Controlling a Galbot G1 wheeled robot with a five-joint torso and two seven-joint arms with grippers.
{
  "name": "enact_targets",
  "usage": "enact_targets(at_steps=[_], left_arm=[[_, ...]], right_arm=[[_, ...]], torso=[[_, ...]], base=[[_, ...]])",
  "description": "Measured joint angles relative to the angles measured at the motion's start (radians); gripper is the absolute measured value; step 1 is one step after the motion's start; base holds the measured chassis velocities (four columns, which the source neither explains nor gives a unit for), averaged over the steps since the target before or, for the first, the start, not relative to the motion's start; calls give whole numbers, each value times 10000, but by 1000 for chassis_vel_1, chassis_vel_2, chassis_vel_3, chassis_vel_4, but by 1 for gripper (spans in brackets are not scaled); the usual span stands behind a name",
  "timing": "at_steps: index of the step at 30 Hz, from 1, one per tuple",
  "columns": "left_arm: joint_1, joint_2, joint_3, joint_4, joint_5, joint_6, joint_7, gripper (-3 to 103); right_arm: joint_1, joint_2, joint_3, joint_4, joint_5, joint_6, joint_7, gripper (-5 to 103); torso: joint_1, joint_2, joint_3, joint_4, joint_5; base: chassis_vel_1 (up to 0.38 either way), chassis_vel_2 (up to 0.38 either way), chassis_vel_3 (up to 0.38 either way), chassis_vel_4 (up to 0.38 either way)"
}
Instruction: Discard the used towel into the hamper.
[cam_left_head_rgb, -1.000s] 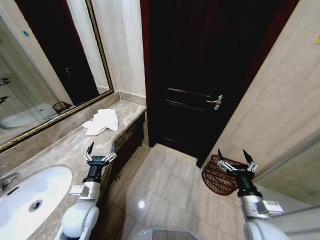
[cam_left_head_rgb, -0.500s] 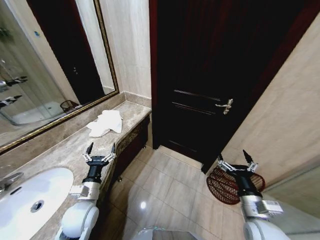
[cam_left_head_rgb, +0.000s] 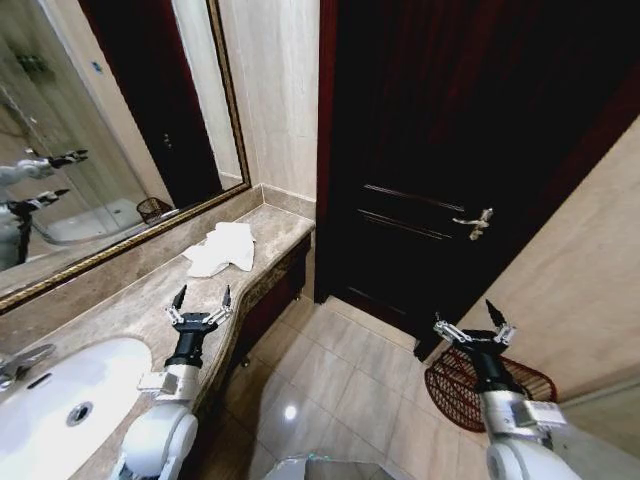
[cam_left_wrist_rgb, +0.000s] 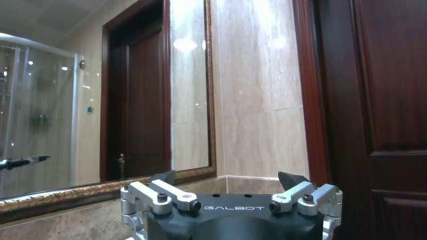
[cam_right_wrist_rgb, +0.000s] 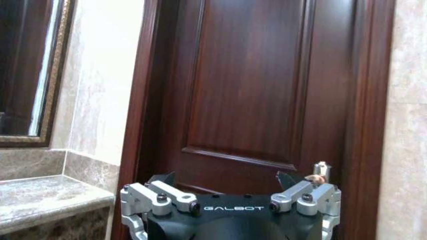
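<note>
we see the used towel (cam_left_head_rgb: 222, 249), a crumpled white heap of soft cloth, lying on the mottled beige marble counter (cam_left_head_rgb: 135, 310) close to its far end, under the gilt-framed mirror (cam_left_head_rgb: 90, 150). it sits straight ahead of the left gripper (cam_left_head_rgb: 201, 297), well apart from it and a little toward the door side. its bulk runs roughly along the counter's length, with loose folds and no clear edge to take.

the left gripper hovers over the counter between the white basin (cam_left_head_rgb: 65, 400) and the towel, its two pointed dark fingers spread wide and holding nothing. the right gripper (cam_left_head_rgb: 468, 319) hangs over the glossy tiled floor (cam_left_head_rgb: 330, 380), fingers likewise spread and empty. just behind and below it, by the wall, stands the hamper (cam_left_head_rgb: 520, 385), a round dark red-brown openwork wire basket, partly hidden by that arm.

we judge the left arm the nearer one for the pick, since the towel lies on its side and directly in its line. the hamper lies on the opposite side, across the floor before the dark panelled wooden door (cam_left_head_rgb: 450, 150), so the carry would have to cross the robot's front.
</note>
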Motion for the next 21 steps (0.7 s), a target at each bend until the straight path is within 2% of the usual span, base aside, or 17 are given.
enact_targets(at_steps=[21], left_arm=[[-35,-10,27,56,-41,50,-66,100]], right_arm=[[-3,-5,-16,-19,-7,-18,-5,100]], torso=[[0,-1,0,0,0]], base=[[-35,92,94,-38]])
